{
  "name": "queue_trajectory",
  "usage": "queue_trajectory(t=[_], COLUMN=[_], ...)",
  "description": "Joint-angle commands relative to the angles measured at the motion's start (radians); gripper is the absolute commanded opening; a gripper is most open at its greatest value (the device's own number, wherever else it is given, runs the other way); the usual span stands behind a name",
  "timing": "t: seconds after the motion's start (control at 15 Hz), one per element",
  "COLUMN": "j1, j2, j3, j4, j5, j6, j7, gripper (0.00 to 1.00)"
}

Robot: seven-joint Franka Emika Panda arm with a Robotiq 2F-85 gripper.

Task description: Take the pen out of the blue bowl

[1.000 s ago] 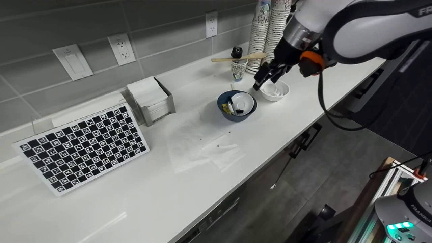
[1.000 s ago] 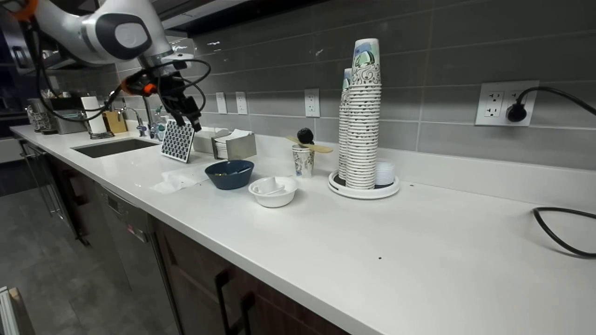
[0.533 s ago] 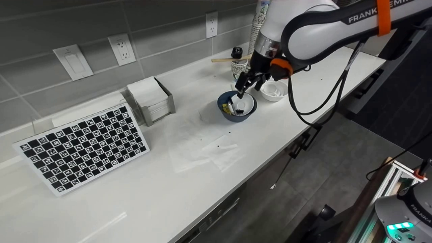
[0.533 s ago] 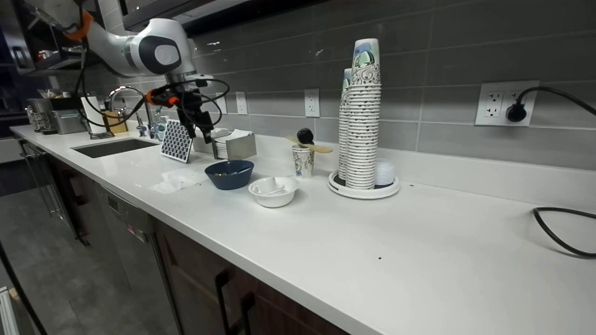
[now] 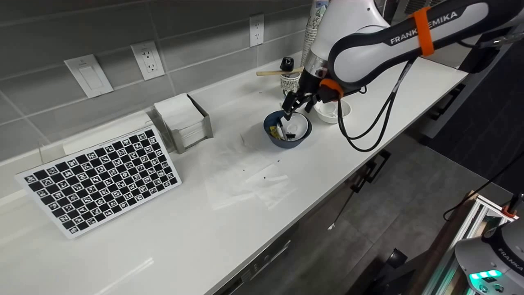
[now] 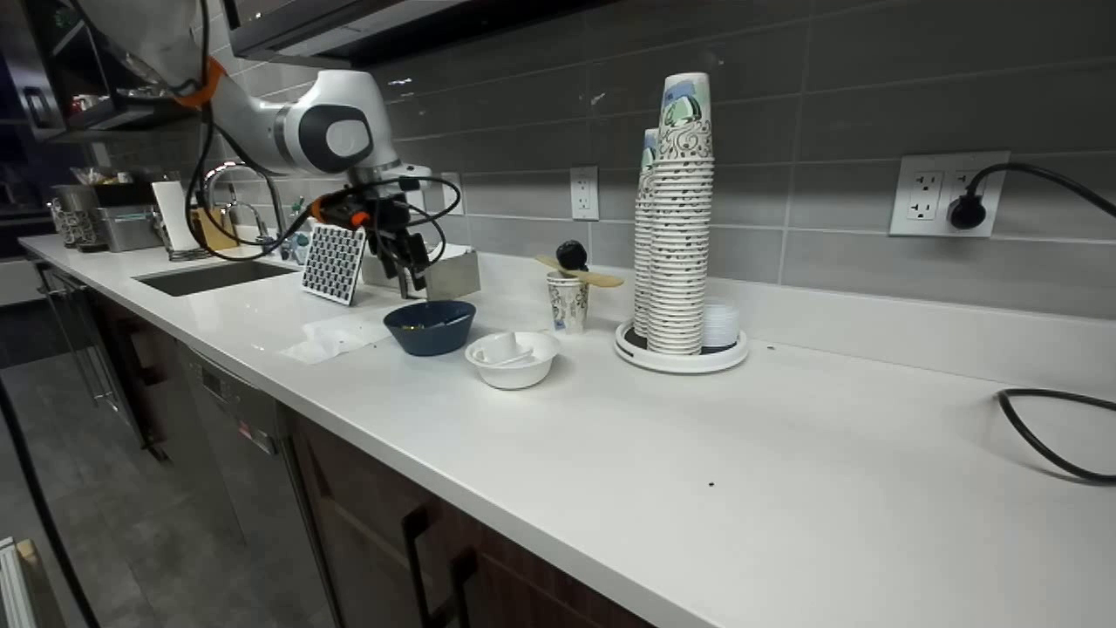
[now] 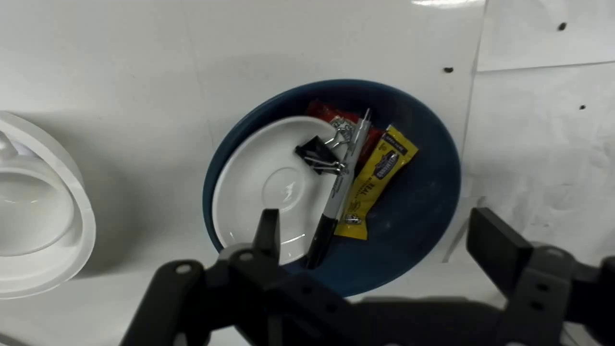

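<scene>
The pen [image 7: 340,190] is a grey marker with a black cap. It lies slanted in the blue bowl [image 7: 418,206], across the edge of a white saucer [image 7: 250,192], beside a yellow packet [image 7: 377,182]. A black binder clip [image 7: 317,154] touches it, and a red packet [image 7: 326,111] lies under its far end. The blue bowl shows in both exterior views [image 5: 282,143] [image 6: 427,340]; the pen also shows in an exterior view [image 5: 281,129]. My gripper [image 7: 372,214] is open and empty above the bowl. It shows in both exterior views [image 5: 298,113] [image 6: 411,288].
A white bowl [image 7: 89,226] holding a white cup stands close beside the blue bowl. A paper cup [image 6: 568,305] with a wooden utensil on it and tall cup stacks [image 6: 682,253] stand near the wall. A napkin holder [image 5: 192,131] and a checkered board [image 5: 102,180] stand farther along.
My gripper has moved from near the white bowl to above the blue bowl and has come lower. It stays open. The bowl and its contents have not moved.
</scene>
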Motion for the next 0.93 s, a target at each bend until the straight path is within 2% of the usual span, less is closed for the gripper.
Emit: queue_trajectory(t=[0.0, 0.13, 0.2, 0.33, 0.4, 0.53, 0.6, 0.67, 0.87], j1=[0.018, 0.021, 0.021, 0.02, 0.02, 0.017, 0.018, 0.018, 0.02], j2=[0.105, 0.144, 0.159, 0.185, 0.196, 0.216, 0.227, 0.24, 0.263], j3=[-0.029, -0.038, -0.039, -0.041, -0.042, -0.042, -0.044, -0.045, -0.044], j4=[0.093, 0.122, 0.133, 0.156, 0.166, 0.183, 0.192, 0.202, 0.224], j5=[0.004, 0.004, 0.009, 0.018, 0.019, 0.026, 0.027, 0.029, 0.032], j6=[-0.001, -0.015, -0.017, -0.025, -0.031, -0.04, -0.039, -0.041, -0.053], j7=[-0.031, -0.037, -0.042, -0.049, -0.053, -0.058, -0.058, -0.055, -0.053], gripper=[0.93, 0.83, 0.71, 0.72, 0.65, 0.62, 0.55, 0.59, 0.55])
